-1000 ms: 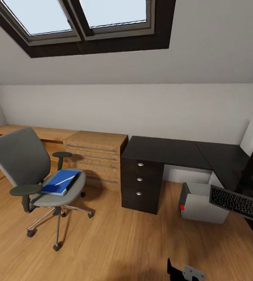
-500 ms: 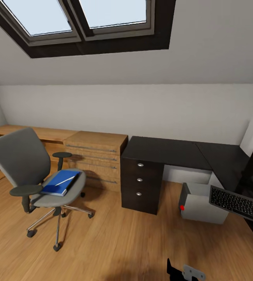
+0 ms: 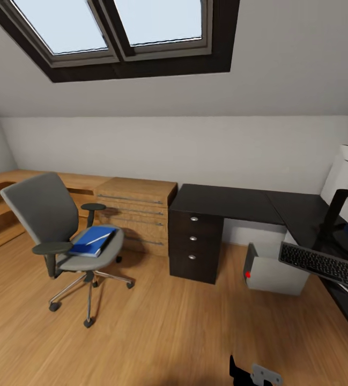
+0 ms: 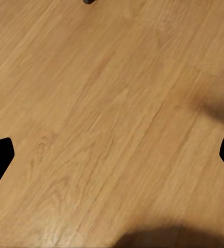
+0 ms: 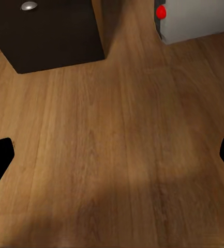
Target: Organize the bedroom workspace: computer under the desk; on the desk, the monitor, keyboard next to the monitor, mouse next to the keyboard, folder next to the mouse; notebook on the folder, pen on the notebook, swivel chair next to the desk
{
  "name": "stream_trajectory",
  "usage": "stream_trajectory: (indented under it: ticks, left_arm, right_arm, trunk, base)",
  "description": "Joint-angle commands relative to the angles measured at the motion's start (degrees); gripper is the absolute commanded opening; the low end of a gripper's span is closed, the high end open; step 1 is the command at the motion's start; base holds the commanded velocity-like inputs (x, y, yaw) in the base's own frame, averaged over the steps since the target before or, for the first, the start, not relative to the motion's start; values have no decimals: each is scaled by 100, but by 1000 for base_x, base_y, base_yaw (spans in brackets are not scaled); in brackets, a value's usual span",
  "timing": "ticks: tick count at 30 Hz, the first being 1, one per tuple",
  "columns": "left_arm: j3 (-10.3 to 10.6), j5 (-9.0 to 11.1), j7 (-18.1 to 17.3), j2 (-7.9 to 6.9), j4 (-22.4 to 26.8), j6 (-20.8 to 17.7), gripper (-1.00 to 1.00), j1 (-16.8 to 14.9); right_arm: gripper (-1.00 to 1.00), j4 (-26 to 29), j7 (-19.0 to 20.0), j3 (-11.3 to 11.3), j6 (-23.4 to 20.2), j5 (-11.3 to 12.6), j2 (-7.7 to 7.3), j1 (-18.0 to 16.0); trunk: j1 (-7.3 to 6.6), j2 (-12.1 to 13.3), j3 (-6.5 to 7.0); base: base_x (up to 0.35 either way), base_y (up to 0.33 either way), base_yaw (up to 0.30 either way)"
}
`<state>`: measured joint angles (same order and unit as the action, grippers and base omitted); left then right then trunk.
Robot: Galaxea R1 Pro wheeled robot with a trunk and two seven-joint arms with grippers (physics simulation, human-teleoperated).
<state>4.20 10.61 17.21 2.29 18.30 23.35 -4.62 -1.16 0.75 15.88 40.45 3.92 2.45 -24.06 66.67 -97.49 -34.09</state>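
Folder (image 3: 92,240) lies on the swivel chair (image 3: 61,236) at left; both grippers (image 4: 112,155) (image 5: 112,155) spread wide over floor (image 3: 168,332).

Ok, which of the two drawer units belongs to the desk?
The black drawer unit with round silver knobs, under the black desk. The light-wood chest beside it has bar handles.

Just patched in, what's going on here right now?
Nothing is being handled. Both grippers, left and right, hang open and empty above the wood floor. The folder, with the pen on it, lies on the swivel chair, which stands apart from the desk. The computer sits under the desk; the keyboard juts over its edge.
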Motion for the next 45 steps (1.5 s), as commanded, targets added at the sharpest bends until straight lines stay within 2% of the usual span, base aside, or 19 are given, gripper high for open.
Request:
stream_trajectory:
  ticks: [1, 4, 13, 17, 23, 25, 28, 29, 31, 32, 33, 35, 36, 37, 38, 39, 40, 41, 45]
  left_arm:
    - [40, 48, 33, 3, -3, 22, 100, -4]
    - [38, 49, 36, 39, -6, 83, 100, -4]
    - [48, 58, 36, 79, -54, 110, 100, -4]
    - [53, 54, 37, 81, -408, 92, 100, -4]
    - [43, 68, 41, 68, -432, 126, 100, -4]
    - [37, 72, 67, 62, -55, 126, 100, -4]
    - [37, 72, 68, 75, 804, 63, 100, -4]
    - [37, 68, 84, 85, 1275, -50, 100, -4]
    - [39, 57, 200, 149, 2434, -705, 100, -4]
    - [40, 56, 250, 175, 2751, -972, 100, -4]
    - [42, 58, 371, 241, 3390, -1586, 100, -4]
    - [44, 63, 633, 388, 4580, -2825, 100, -4]
    - [44, 65, 686, 426, 4850, -3084, 100, -4]
    - [47, 69, 765, 499, 5349, -3508, 100, -4]
    - [48, 72, 793, 535, 5569, -3674, 100, -4]
    - [59, 75, 834, 594, 5929, -3920, 100, -1]
    - [70, 77, 849, 616, 6061, -4007, 100, -1]
    - [96, 78, 870, 642, 6241, -4131, 100, 1]
    - [149, 67, 890, 664, 6055, -4240, 100, 4]
  right_arm:
    - [100, -14, 6, -14, 25, 43, 1, -4]
    - [100, -15, -2, -11, 25, 47, 1, -3]
    - [100, -15, -18, -9, 24, 49, -8, -2]
    - [100, -10, -22, -12, 36, 50, -5, -2]
    - [100, 3, -22, -20, 70, 50, -11, -2]
    - [100, 525, -25, -218, 123, -150, 4, -2]
    - [100, 1153, -80, -293, 64, -269, 56, -6]
    - [100, 1495, -144, -307, -44, -294, 100, -8]
    - [100, 2349, -300, -332, -629, -322, 178, -10]
    - [100, 2596, -327, -343, -869, -323, 190, -10]
    - [100, 3129, -366, -372, -1453, -326, 212, -10]
    - [100, 4261, -413, -431, -2973, -316, 247, -11]
    - [100, 4549, -422, -441, -3408, -313, 256, -11]
    - [100, 5120, -436, -455, -4329, -305, 283, -11]
    - [100, 5397, -443, -459, -4800, -301, 299, -11]
    - [100, 5916, -450, -462, -5728, -293, 324, -11]
    - [100, 6150, -452, -459, -6169, -291, 335, -11]
    - [100, 6544, -446, -448, -6968, -289, 346, -11]
    - [100, 7081, -424, -338, -8099, -287, 330, -3]
  trunk:
    - [-4, -3, -6]
    - [-4, -3, -6]
    - [-201, 358, 156]
    - [-289, 518, 228]
    - [-421, 759, 336]
    - [-465, 839, 371]
    - [-531, 960, 425]
    - [-553, 1000, 443]
    - [-597, 1080, 479]
    - [-619, 1120, 497]
    - [-641, 1160, 515]
    - [-684, 1240, 551]
    - [-706, 1280, 569]
    - [-728, 1321, 587]
    - [-750, 1361, 605]
    - [-772, 1401, 623]
    - [-794, 1441, 641]
    - [-816, 1481, 659]
    - [-904, 1641, 731]
  base:
    - [-119, 63, 0]
    - [-56, 30, 0]
    - [-6, 3, 0]
    - [0, 0, 0]
    - [0, 0, 0]
    - [0, 0, 0]
    - [0, 0, 0]
    - [0, 0, 0]
    - [0, 0, 0]
    - [0, 0, 0]
    - [0, 0, 0]
    - [0, 0, 0]
    - [0, 0, 0]
    - [0, 0, 0]
    - [0, 0, 0]
    - [0, 0, 0]
    - [0, 0, 0]
    - [0, 0, 0]
    - [0, 0, 0]
